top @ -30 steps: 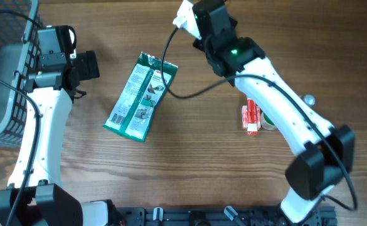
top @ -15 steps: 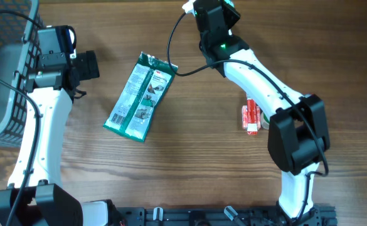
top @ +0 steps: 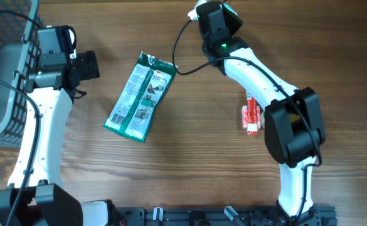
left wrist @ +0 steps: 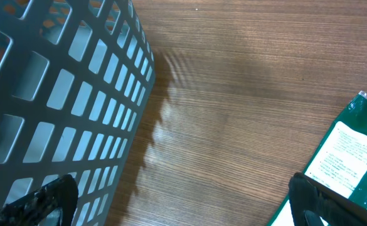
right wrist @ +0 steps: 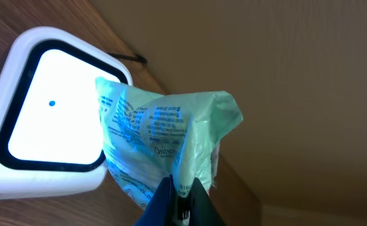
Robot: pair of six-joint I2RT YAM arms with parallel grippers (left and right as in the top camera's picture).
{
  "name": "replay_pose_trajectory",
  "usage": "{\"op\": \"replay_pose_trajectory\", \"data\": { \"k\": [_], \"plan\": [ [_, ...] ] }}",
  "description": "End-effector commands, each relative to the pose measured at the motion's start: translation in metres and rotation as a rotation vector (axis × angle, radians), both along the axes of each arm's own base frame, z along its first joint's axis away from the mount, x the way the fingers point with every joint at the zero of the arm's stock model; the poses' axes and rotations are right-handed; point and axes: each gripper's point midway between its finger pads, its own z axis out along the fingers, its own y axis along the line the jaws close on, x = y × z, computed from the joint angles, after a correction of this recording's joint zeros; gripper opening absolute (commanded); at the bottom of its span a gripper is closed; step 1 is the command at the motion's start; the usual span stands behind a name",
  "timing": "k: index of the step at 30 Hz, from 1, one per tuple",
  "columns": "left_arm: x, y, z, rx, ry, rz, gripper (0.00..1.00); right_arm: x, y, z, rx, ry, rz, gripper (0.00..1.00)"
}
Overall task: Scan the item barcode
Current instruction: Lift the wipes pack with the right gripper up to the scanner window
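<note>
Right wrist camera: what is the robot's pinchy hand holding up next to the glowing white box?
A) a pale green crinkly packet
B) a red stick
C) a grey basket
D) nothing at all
A: the right gripper is shut on a pale green printed packet, which it holds right beside the lit window of the white scanner.

surface: wooden table (top: 189,157) | on it: green packet (top: 139,94); small red pack (top: 251,117); grey basket (left wrist: 58,94); white scanner (right wrist: 45,119)
</note>
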Motion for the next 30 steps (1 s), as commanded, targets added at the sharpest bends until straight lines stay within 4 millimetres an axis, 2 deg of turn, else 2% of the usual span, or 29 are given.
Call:
{"op": "replay_pose_trajectory", "data": {
  "k": [1, 7, 12, 15, 20, 23, 26, 28, 30],
  "plan": [
    [0.001, 0.0, 0.002, 0.007, -0.004, -0.005, 1.0, -0.001, 0.019, -0.016, 0.115, 0.037, 0.055, 0.04],
    [0.001, 0.001, 0.002, 0.007, -0.004, -0.004, 1.0, -0.017, 0.032, -0.04, 0.127, 0.168, 0.129, 0.04],
    [0.001, 0.0, 0.002, 0.007, -0.004, -0.005, 1.0, -0.023, 0.034, -0.047, 0.133, 0.208, 0.143, 0.04],
    [0.001, 0.001, 0.002, 0.007, -0.004, -0.004, 1.0, -0.025, 0.042, -0.05, 0.204, 0.218, 0.15, 0.04],
    [0.001, 0.0, 0.002, 0.007, -0.004, -0.005, 1.0, -0.025, 0.044, -0.045, 0.249, 0.205, 0.134, 0.04],
    [0.001, 0.001, 0.002, 0.007, -0.004, -0.004, 1.0, -0.024, 0.039, -0.019, 0.317, 0.135, 0.073, 0.04],
    [0.001, 0.0, 0.002, 0.007, -0.004, -0.005, 1.0, -0.028, 0.036, 0.019, 0.36, 0.074, 0.071, 0.04],
    [0.001, 0.001, 0.002, 0.007, -0.004, -0.004, 1.0, -0.038, 0.031, 0.057, 0.416, 0.025, 0.059, 0.04],
    [0.001, 0.001, 0.002, 0.007, -0.004, -0.004, 1.0, -0.053, 0.027, 0.083, 0.463, 0.017, 0.057, 0.04]
  ]
}}
